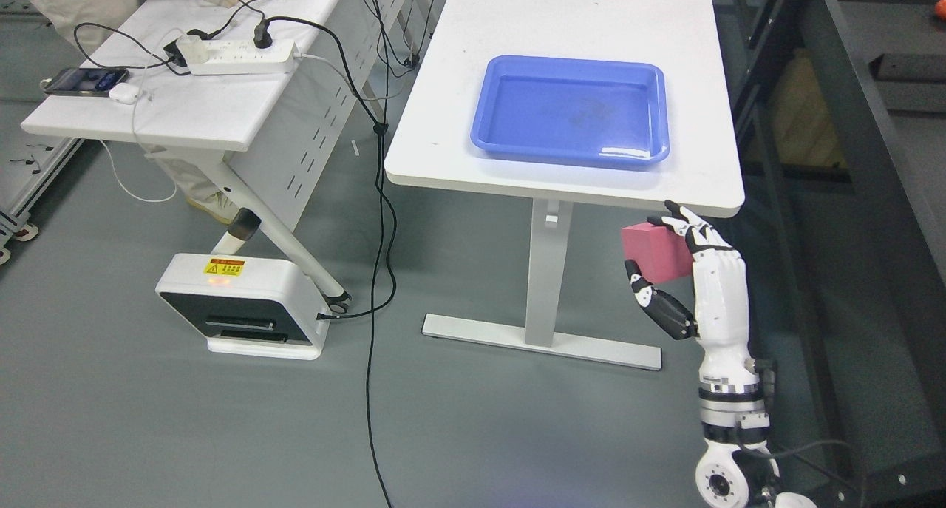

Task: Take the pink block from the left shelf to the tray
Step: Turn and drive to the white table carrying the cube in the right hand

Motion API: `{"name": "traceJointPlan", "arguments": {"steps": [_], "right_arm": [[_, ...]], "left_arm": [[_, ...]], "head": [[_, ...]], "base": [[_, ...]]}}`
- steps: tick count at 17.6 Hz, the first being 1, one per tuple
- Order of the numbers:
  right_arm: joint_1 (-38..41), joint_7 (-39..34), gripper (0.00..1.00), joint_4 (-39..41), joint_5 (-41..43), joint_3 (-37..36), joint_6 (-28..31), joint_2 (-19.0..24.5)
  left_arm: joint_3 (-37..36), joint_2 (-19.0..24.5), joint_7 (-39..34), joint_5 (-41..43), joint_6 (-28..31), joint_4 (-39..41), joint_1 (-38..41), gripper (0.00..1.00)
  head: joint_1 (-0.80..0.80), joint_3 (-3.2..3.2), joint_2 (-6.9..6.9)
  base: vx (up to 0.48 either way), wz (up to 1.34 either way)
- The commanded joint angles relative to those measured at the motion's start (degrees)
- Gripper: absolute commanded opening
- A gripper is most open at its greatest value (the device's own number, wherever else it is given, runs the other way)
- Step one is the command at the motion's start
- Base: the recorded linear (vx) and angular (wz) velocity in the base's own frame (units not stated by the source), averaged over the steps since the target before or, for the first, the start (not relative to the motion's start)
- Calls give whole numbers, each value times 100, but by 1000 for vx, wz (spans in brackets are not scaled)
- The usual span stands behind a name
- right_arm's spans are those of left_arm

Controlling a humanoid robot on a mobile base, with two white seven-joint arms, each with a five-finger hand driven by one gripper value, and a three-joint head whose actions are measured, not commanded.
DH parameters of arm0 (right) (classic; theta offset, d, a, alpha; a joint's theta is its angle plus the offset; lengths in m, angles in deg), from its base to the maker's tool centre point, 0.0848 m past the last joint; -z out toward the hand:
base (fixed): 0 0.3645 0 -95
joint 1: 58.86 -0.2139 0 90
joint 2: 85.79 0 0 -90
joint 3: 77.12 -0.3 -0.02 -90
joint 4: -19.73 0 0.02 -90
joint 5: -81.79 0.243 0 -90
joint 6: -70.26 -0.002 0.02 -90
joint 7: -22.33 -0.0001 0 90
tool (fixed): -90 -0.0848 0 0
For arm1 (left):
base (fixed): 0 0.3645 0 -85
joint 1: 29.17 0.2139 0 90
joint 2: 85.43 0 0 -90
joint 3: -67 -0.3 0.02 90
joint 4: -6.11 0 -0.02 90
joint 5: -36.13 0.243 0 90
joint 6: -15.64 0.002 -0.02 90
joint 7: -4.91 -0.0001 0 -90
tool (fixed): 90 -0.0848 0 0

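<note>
White-and-black right hand (691, 271) raised from the lower right, thumb and fingers (695, 227) clamped on a pink rectangular block (654, 253). Block held in the air just below the near right corner of the white tabletop (591, 12), in front of its edge. Shallow blue plastic tray (488, 134) resting on that tabletop, well above the block. White power strip (236, 57) with black cables and a phone (85, 80) on a second white table at left.

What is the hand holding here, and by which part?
The right hand holds the pink block, fingers over its top right edge and thumb under its lower left corner.
</note>
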Motion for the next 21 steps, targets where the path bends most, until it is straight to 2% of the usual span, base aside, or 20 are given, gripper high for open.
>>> {"name": "traceJointPlan", "arguments": {"steps": [1,4,8,15,21], "right_arm": [[80,-34,4,1,-9,91,-13,-100],[89,-148,4,1,-87,240,-92,-100],[80,-737,4,10,-158,302,-65,-100],[53,-1106,4,19,-184,468,-22,-100],[193,-1353,4,19,-536,601,251,-100]], "left_arm": [[0,100,-4,0,-2,100,-167,100],[0,100,-4,0,-2,100,-167,100],[0,100,-4,0,-2,100,-167,100],[0,100,-4,0,-2,100,-167,100],[0,100,-4,0,-2,100,-167,100]], "head": [[0,0,0],[0,0,0],[0,0,0],[0,0,0],[0,0,0]], "base": [[338,63],[328,22],[295,-12],[276,-6],[205,-33]]}}
